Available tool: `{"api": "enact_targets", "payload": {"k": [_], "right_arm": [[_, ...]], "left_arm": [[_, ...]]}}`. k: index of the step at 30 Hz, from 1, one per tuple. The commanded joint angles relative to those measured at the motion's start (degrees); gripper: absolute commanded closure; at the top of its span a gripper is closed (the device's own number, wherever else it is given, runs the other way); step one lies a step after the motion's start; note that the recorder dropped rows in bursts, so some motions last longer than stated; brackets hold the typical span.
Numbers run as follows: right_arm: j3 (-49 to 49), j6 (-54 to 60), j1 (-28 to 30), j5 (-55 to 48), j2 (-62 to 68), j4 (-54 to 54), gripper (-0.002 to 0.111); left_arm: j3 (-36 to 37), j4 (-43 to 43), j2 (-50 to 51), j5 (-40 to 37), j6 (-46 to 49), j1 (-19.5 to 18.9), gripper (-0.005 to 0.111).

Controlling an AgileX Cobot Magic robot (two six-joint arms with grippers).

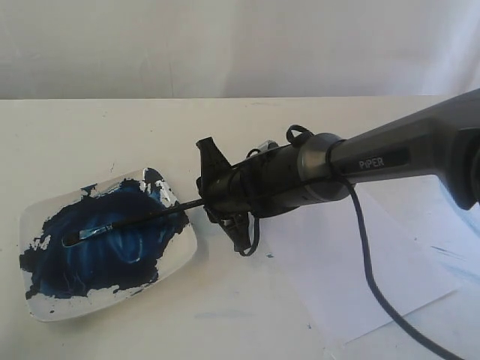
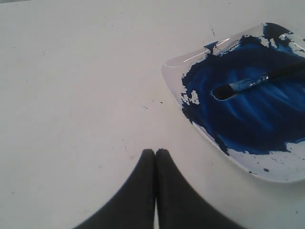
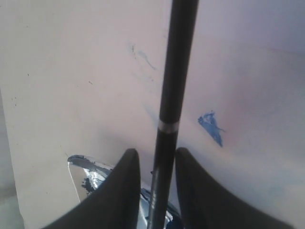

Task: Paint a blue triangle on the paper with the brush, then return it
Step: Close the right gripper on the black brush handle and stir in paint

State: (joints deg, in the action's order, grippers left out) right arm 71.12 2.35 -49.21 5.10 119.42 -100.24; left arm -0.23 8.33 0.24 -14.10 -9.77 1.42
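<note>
Paper lies flat just beside the paint dish, where the brush rests with its bristles in blue. Right gripper straddles the handle with jaws parted, not clamping. Any closing should centre the handle first, then lift clear without dragging paint.

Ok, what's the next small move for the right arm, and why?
Probably close the right gripper on the brush. Its jaws stand open either side of the handle, the bristles lie in the paint dish, and the paper shows no triangle where it is visible, so painting seems not yet begun.
</note>
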Motion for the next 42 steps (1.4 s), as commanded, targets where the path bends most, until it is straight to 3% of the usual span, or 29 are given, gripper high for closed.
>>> {"api": "enact_targets", "payload": {"k": [1,42], "right_arm": [[0.21,-0.03,0.21,0.34,0.06,0.30,0.082],[3.77,-1.72,0.77,-2.76,4.05,0.30,0.082]], "left_arm": [[0.23,-0.35,-0.24,-0.07,-0.32,-0.01,0.107],[0.23,-0.35,-0.24,-0.07,-0.32,-0.01,0.107]]}}
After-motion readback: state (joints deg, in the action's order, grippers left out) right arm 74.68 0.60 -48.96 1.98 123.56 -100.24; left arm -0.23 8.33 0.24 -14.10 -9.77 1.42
